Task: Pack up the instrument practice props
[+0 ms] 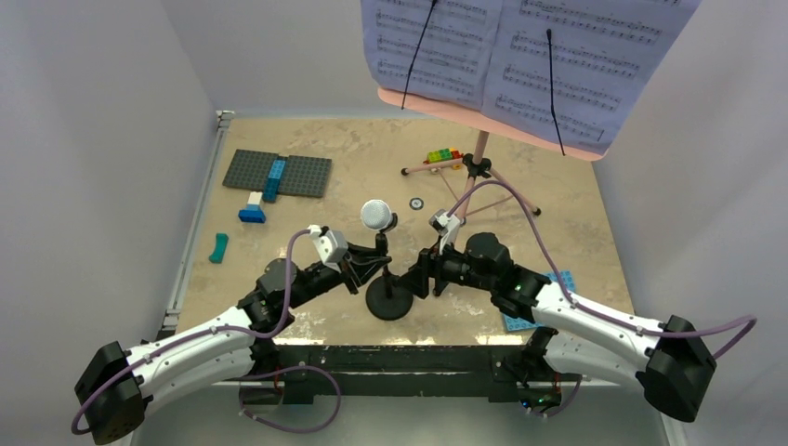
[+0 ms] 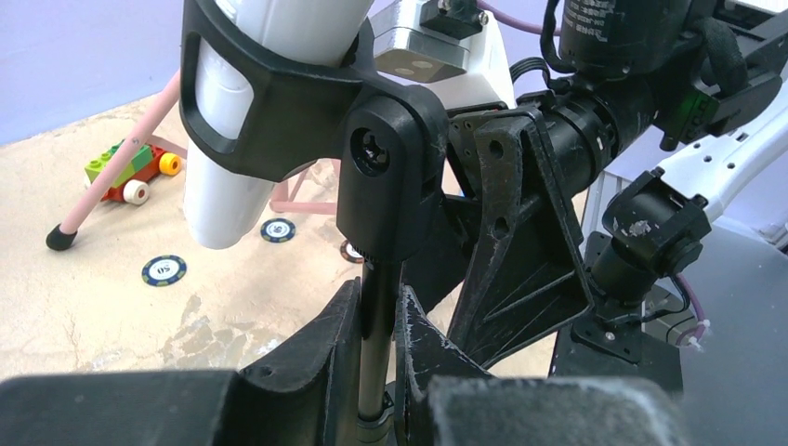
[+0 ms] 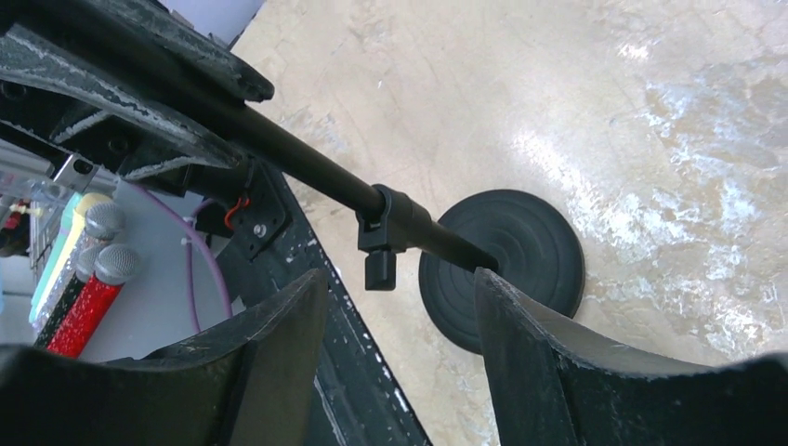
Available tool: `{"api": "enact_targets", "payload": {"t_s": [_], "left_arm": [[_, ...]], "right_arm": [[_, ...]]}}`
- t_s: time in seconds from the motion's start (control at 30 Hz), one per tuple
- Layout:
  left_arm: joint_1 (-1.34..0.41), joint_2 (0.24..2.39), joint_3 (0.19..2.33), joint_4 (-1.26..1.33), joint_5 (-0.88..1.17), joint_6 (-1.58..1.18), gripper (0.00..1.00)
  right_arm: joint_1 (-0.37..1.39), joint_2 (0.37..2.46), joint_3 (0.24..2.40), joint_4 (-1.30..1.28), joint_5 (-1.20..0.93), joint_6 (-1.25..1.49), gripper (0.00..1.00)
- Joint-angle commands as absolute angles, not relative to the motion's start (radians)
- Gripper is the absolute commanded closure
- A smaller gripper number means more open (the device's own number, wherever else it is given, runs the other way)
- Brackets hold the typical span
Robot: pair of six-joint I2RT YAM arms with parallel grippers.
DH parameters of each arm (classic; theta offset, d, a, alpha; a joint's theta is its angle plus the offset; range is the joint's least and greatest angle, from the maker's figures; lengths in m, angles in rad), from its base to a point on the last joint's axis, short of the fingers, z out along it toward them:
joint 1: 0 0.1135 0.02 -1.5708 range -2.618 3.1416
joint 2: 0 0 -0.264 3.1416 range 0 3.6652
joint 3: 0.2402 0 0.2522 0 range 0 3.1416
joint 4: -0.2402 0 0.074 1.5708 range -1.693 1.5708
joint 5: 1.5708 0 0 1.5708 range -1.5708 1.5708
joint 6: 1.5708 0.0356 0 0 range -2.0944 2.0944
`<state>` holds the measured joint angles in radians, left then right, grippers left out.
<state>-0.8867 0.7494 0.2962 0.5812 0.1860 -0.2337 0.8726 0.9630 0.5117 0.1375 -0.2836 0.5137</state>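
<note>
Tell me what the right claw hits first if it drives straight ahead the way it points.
Probably the mic stand pole, at its collar well above the round base: it crosses the gap between the right claw's open fingers. Depth is unclear.

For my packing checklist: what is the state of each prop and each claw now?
Thin black round-based mic stand: standing on its base, pole clamped.
Small grey-white microphone: seated in the stand's clip.
Pink tripod music stand: unfolded, standing.
Lavender sheet-music pages: open on its desk.
Left claw: shut on the pole.
Right claw: open.
</note>
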Motion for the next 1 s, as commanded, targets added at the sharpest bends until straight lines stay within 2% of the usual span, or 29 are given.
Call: {"api": "enact_targets", "payload": {"t_s": [0.0, 0.27, 0.5, 0.77, 0.83, 0.87, 0.97], "left_arm": [[-0.894, 0.761, 0.299, 0.492, 0.141, -0.303, 1.0], [-0.893, 0.765, 0.31, 0.471, 0.133, -0.3, 1.0], [-0.895, 0.765, 0.322, 0.444, 0.133, -0.291, 1.0], [-0.902, 0.763, 0.329, 0.427, 0.127, -0.284, 1.0], [-0.903, 0.766, 0.335, 0.42, 0.125, -0.282, 1.0], [-0.905, 0.768, 0.338, 0.416, 0.124, -0.281, 1.0], [-0.91, 0.779, 0.35, 0.4, 0.111, -0.281, 1.0]], "right_arm": [[0.891, 0.981, 0.536, 0.248, -0.195, 0.534, 0.39], [0.909, 1.054, 0.563, 0.269, -0.207, 0.528, 0.51], [0.919, 1.076, 0.566, 0.272, -0.219, 0.52, 0.56], [0.929, 1.095, 0.578, 0.257, -0.219, 0.49, 0.81], [0.933, 1.099, 0.578, 0.252, -0.212, 0.478, 0.91], [0.934, 1.102, 0.578, 0.25, -0.208, 0.472, 1.0], [0.955, 1.105, 0.567, 0.261, -0.177, 0.421, 1.0]]}}
